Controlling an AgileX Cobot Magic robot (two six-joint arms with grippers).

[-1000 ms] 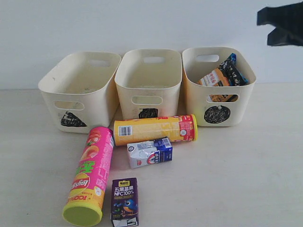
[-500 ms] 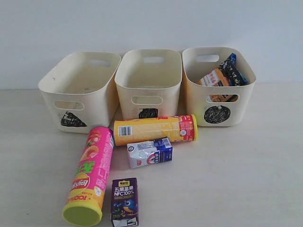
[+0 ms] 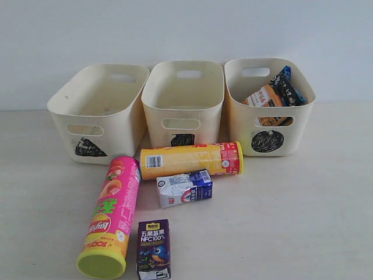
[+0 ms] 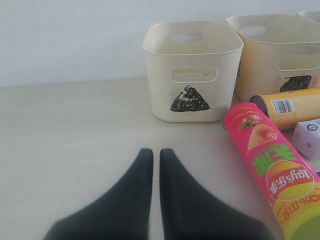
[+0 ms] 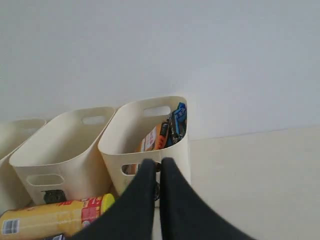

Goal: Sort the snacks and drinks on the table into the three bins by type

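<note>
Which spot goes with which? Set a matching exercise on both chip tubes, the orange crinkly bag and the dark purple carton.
1. pink chip tube with lime-green lid
2. yellow chip tube with red end
3. orange crinkly bag
4. dark purple box carton

A. inside the circle-marked cream plastic bin
B. lying crosswise before the square-marked bin
C. nearest the exterior camera, beside the lime-green lid
D. lying lengthwise toward the triangle-marked bin

Pairs: 1-D, 2-B, 3-A, 4-C.

Plain matte grey-white wall (image 3: 186, 29) is met by a flat pale-beige tabletop (image 3: 303, 221) along one straight seam. Scene is lit evenly; only soft shadows are cast.
</note>
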